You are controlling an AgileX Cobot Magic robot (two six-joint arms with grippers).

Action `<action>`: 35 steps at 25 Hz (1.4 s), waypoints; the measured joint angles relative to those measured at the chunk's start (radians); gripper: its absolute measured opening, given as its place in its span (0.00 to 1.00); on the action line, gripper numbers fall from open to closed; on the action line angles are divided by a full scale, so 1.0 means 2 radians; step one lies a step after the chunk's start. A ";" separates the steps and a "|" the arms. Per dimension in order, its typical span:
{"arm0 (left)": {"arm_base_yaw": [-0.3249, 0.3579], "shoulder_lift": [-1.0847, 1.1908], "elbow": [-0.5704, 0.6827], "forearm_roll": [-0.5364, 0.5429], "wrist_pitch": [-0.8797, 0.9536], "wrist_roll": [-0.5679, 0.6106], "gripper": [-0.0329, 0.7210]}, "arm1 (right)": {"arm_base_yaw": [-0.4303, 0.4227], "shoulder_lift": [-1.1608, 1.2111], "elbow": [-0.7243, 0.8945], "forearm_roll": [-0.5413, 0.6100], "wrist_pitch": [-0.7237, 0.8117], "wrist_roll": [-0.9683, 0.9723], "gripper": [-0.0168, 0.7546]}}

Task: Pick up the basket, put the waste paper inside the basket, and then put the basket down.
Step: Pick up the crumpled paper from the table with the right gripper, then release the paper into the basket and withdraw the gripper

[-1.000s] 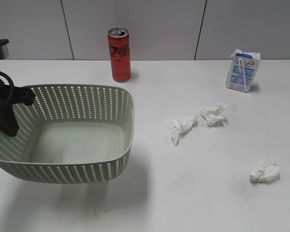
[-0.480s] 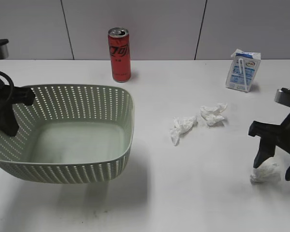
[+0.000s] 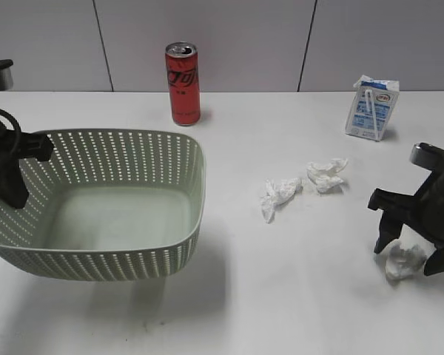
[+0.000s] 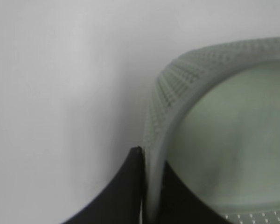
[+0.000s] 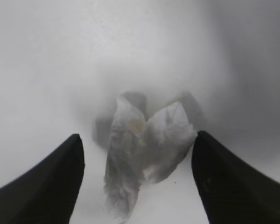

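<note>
At the left edge of the exterior frame, your left gripper (image 3: 15, 174) is gripping the basket (image 3: 103, 203) by its left wall. The left wrist view is showing you the two dark fingers (image 4: 116, 196) clamped on the basket's rim (image 4: 154, 140), one on the outside and one on the inside. The basket is sitting tilted in the exterior frame, its right end low and casting a broad shadow on the worktop (image 3: 281, 296); you cannot tell whether that low end is touching the worktop.

At the lower right of the frame, your right gripper (image 3: 408, 253) is standing over one wad of waste paper (image 3: 402, 260). Its fingers (image 3: 385, 237) are spread apart with the wad between them. The right wrist view is showing the same thing: the wad (image 5: 144, 149) is lying in the middle of the frame with a dark finger (image 5: 46, 186) at each lower corner, the right one's tip right at the paper's edge and the left one clear of it.

Two more wads are lying near the middle right of the exterior frame, one (image 3: 280, 194) just beside the other (image 3: 325, 174), both well apart from the basket. A red can (image 3: 183, 83) is standing upright at the upper middle, behind the basket, and a blue-and-white carton (image 3: 372, 108) is standing at the upper right.
</note>
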 joint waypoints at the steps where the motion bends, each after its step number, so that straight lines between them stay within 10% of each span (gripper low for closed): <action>1: 0.000 0.000 0.000 0.000 0.000 0.000 0.05 | 0.000 0.004 0.000 -0.004 0.000 0.002 0.72; 7: 0.000 -0.001 0.000 0.000 0.000 0.000 0.05 | 0.000 0.022 0.000 -0.008 0.000 0.004 0.69; 18: 0.000 -0.001 0.000 0.000 0.000 0.000 0.05 | 0.000 0.019 -0.001 -0.009 -0.009 -0.002 0.07; 25: 0.000 -0.001 0.000 0.000 0.000 0.000 0.05 | 0.009 -0.065 -0.017 0.057 -0.018 -0.168 0.05; 35: 0.000 -0.001 0.000 0.000 0.001 0.000 0.05 | 0.227 -0.128 -0.190 0.197 -0.046 -0.568 0.05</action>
